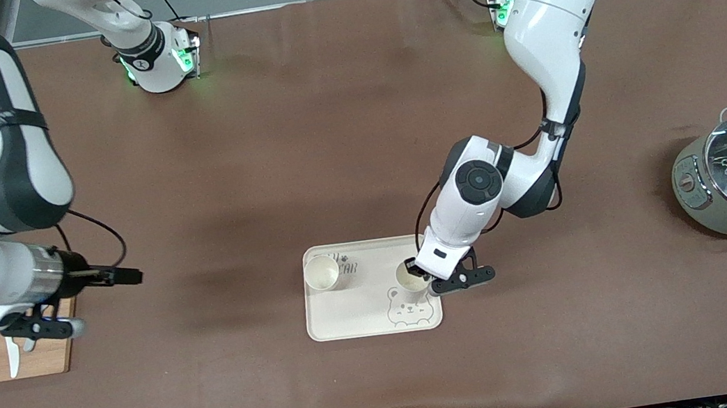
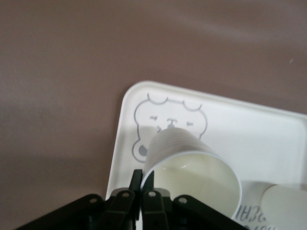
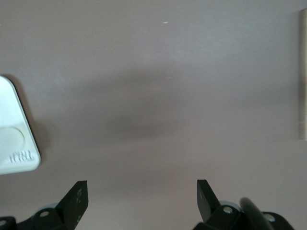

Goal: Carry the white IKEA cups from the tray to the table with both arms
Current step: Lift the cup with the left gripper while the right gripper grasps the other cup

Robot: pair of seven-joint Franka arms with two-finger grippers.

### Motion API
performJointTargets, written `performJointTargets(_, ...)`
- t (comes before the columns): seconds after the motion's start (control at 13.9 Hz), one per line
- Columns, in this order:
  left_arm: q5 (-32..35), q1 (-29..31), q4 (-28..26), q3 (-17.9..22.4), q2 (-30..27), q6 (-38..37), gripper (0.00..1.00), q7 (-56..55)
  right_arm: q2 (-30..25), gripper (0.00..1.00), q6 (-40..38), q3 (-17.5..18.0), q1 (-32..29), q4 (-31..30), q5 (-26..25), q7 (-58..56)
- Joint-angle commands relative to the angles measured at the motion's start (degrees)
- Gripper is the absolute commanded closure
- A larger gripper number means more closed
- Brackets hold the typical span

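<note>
Cups are the concern: 2 small white tumblers stand on the tray (image 1: 378,318), which lies on the bench (image 1: 358,162). 1 cup (image 1: 409,276), at the left arm's end of the tray, is pinched at its rim by the closed left gripper (image 1: 424,281), 1 finger inside the wall. It is judged light, thin-walled and smooth, so a rim pinch may let it tilt or slip; a gentle, upright lift is advised. The other cup (image 1: 322,272) stands untouched toward the right arm's end. The right gripper (image 1: 43,329) moves wide open and empty over bare table between the cutting board (image 1: 40,362) and the tray.
</note>
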Motion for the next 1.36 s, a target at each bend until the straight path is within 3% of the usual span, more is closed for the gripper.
performJointTargets(0.0, 2.0, 0.7, -0.8, 0.3, -5.5, -4.6, 1.00, 0.0, 3.5, 0.00, 0.8, -0.2, 2.8, 1.5, 4.3, 7.7)
performJointTargets(0.22, 2.2, 3.3, -1.9, 0.2, -11.0, -10.2, 1.00, 0.3, 5.3, 0.00, 5.2, -0.2, 5.9, 1.5, 7.8, 14.2)
performJointTargets(0.5, 2.2, 6.6, -5.2, 0.1, -17.3, -17.9, 1.00, 2.8, 7.5, 0.00, 8.6, -0.3, 12.2, 1.3, 7.2, 28.7)
performJointTargets(0.86, 1.6, 13.8, -19.9, -0.4, -25.4, -17.4, 1.00, 12.6, 9.4, 0.00, 16.2, -0.4, 18.4, 0.8, 7.2, 40.8)
performJointTargets(1.01, 1.6, 17.7, -27.8, -0.5, -28.9, -13.9, 1.00, 18.9, 10.1, 0.00, 17.8, -0.4, 19.6, 0.8, 7.2, 45.6)
performJointTargets(1.29, 1.5, 24.3, -37.1, -0.7, -30.2, -8.9, 1.00, 29.4, 12.3, 0.00, 22.1, -0.4, 22.0, 0.8, 7.3, 48.8)
